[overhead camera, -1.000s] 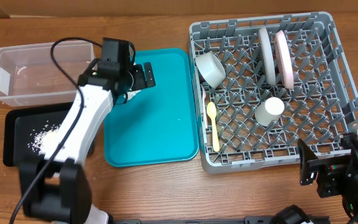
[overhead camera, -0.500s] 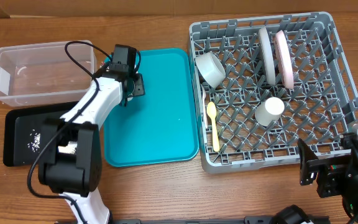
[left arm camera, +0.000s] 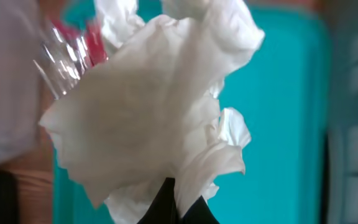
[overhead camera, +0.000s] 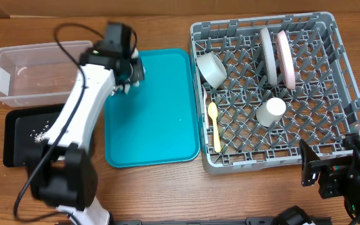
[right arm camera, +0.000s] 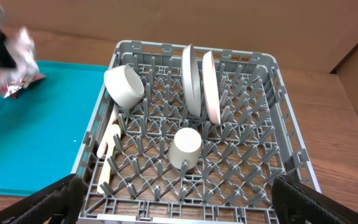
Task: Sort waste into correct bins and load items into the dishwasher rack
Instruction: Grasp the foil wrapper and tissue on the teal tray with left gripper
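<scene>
Overhead, a wooden desk [overhead camera: 167, 187] carries a teal tray [overhead camera: 161, 125] in the middle, with a clear tub [overhead camera: 5, 94] and a black tray [overhead camera: 10, 147] to its left and a large grey dishwasher rack [overhead camera: 349, 81] to its right. The left gripper [left arm camera: 169, 208] is clenched on a crumpled white napkin [left arm camera: 154, 106], which fills the left wrist view. A red-and-silver wrapper [left arm camera: 73, 46] shows just behind the napkin's upper left edge; whether it is pinched too cannot be told. This gripper hangs above the far left corner of the teal tray, just beside the tub's near end. A thin scatter of white rice-like grains [overhead camera: 40, 134] lies in the black tray. Inside the rack, a pale bowl [overhead camera: 211, 69] leans on its side at the far left, and two plates stand on edge side by side near the back, one pale [overhead camera: 268, 56] and one faintly pinkish [overhead camera: 285, 59]. A small white cup [overhead camera: 270, 112] sits mouth down among the pegs, and a yellow spoon [overhead camera: 214, 128] lies along the left wall. The right gripper [right arm camera: 179, 208] is spread wide, grasping nothing, near the rack's front right corner.
</scene>
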Available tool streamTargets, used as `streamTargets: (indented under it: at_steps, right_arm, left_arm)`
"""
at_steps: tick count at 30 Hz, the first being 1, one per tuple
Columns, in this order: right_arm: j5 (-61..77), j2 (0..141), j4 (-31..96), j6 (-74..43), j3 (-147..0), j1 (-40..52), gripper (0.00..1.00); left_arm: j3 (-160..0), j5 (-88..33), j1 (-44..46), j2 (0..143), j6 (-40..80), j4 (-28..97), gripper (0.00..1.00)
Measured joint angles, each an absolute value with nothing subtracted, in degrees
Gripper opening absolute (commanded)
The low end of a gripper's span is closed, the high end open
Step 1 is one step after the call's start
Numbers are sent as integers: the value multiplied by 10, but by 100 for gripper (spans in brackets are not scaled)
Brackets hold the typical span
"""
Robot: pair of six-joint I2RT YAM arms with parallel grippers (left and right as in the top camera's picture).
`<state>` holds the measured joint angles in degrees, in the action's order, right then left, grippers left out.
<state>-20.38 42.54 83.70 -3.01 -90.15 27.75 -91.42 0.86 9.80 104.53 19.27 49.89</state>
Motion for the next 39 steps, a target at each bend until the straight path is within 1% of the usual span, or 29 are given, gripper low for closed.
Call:
streamTargets:
  at_steps: [3,7,8,10,12,15,17,19,22,23,25,26,28,30,33,37,39]
  right_arm:
    - [-204,425,837,-30,-901,277,100]
    - [-204,425,837,-30,-901,277,100]
    - [-204,425,837,-30,-901,277,100]
    - [-204,425,837,-30,-901,277,100]
    - [-204,425,837,-30,-901,277,100]
    - [-204,425,837,-30,-901,277,100]
    - [-204,425,837,-30,-901,277,100]
    - [-204,425,837,-30,-901,277,100]
    - [-204,425,837,-30,-901,277,100]
    - [-204,425,837,-30,-901,277,100]
    - [-204,425,837,-30,-901,277,100]
    - [-204,425,837,-30,-901,277,100]
    - [-204,425,837,-30,-901,277,100]
    - [-204,425,837,-30,-901,277,100]
    - [-204,425,837,-30,-901,277,100]
    - [-204,425,837,-30,-901,277,100]
    - [-204,425,837,-30,-901,277,100]
  left_arm:
    - [-942,34,89,1007,193,506,4]
    - [-948,93,38,995,193,502,4]
    - [-948,100,25,1000,193,500,11]
    - [-948,110,-7,1014,192,482,40]
    - [-948,114,-36,1032,191,474,48]
    - [-948,109,-75,1060,190,481,52]
    - [-948,99,-84,1065,189,493,56]
    - [-953,85,-82,1062,182,510,57]
    - [-970,56,-61,1050,160,535,58]
    - [-975,51,-44,1041,146,539,63]
    - [-983,52,-6,1022,121,545,67]
    - [-987,65,23,1015,112,548,68]
    - [-987,92,77,1012,95,550,68]
    - [-984,119,115,1027,85,549,65]
    - [-980,157,123,1082,87,542,64]
    - [-972,188,114,1169,88,510,69]
    - [-970,195,111,1197,85,500,69]
